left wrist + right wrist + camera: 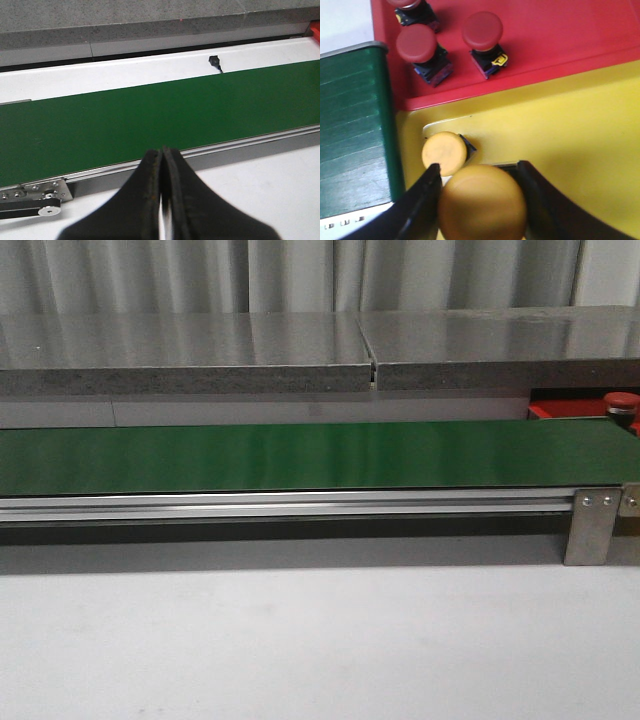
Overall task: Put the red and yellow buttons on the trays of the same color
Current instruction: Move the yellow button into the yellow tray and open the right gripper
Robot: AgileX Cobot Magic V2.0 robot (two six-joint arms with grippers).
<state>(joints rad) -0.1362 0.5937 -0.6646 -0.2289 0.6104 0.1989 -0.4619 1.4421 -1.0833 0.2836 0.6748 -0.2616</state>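
In the right wrist view my right gripper (479, 168) is shut on a yellow button (482, 202), its domed cap filling the gap between the fingers. It hangs over the yellow tray (580, 130), where another yellow button (444, 152) lies near the corner. Beside it is the red tray (570, 35), holding three red buttons (417, 44) with dark bodies. The front view shows only a corner of the red tray (560, 408) and one red button (620, 402) at the far right. My left gripper (163, 152) is shut and empty, over the white table.
The long green belt (300, 455) runs across the table, with a metal rail and bracket (592, 525) along its front. A grey stone ledge (200, 360) stands behind it. The belt's end (352, 130) borders both trays. A small black sensor (214, 60) sits beyond the belt.
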